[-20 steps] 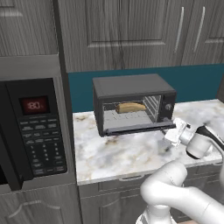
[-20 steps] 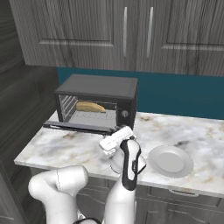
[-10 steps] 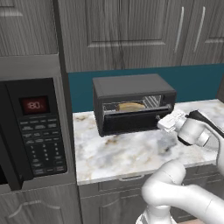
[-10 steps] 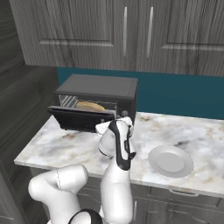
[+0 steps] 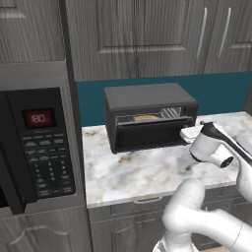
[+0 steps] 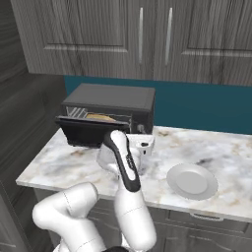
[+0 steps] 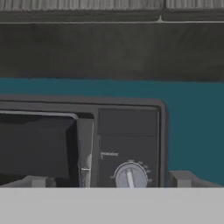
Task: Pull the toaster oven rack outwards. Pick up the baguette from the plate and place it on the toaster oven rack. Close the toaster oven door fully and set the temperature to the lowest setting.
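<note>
baguette (image 5: 145, 118) on toaster oven rack (image 5: 170, 113) inside toaster oven (image 6: 109, 101) | plate (image 6: 192, 181) bare, right | toaster oven door (image 6: 86, 132) nearly shut, gap at top | gripper (image 7: 109, 180) jaws apart, holding nothing, near knob (image 7: 130, 176) | left: finish closing, set temperature lowest

1. We see the toaster oven (image 6: 110, 98) on the marble counter (image 6: 216, 147), against the teal backsplash (image 6: 206, 108).
2. The toaster oven door (image 6: 84, 132) stands nearly shut, tilted out a little at its top edge.
3. Through the gap above the door we glimpse the baguette (image 6: 101, 117) on the toaster oven rack (image 6: 78, 112).
4. Our gripper (image 6: 143, 145) sits just in front of the oven's right side; we cannot make out its jaws here.
5. The plate (image 6: 192, 181) lies bare, well to the right.
</note>
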